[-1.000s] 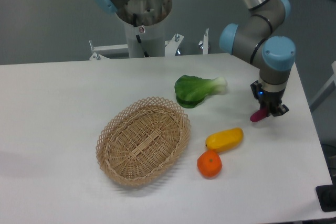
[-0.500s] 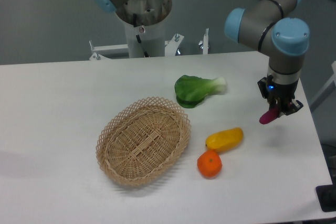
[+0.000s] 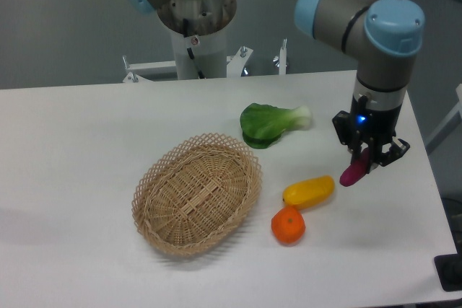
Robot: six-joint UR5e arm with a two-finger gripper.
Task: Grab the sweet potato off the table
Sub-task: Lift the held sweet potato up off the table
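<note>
My gripper (image 3: pixel 367 156) is shut on the sweet potato (image 3: pixel 353 173), a small magenta-purple tuber. Its lower end sticks out below the fingers, tilted down to the left. It hangs clear above the white table (image 3: pixel 86 149), to the right of the yellow vegetable (image 3: pixel 309 191). The upper end of the tuber is hidden between the fingers.
A woven wicker basket (image 3: pixel 197 192) sits mid-table. A green leafy vegetable (image 3: pixel 271 122) lies behind it to the right. A round orange fruit (image 3: pixel 288 226) lies in front of the yellow vegetable. The table's right edge runs close by the gripper.
The gripper has held the sweet potato throughout. It lifted and shifted right, then swung back left and toward the camera, and the wrist has turned.
</note>
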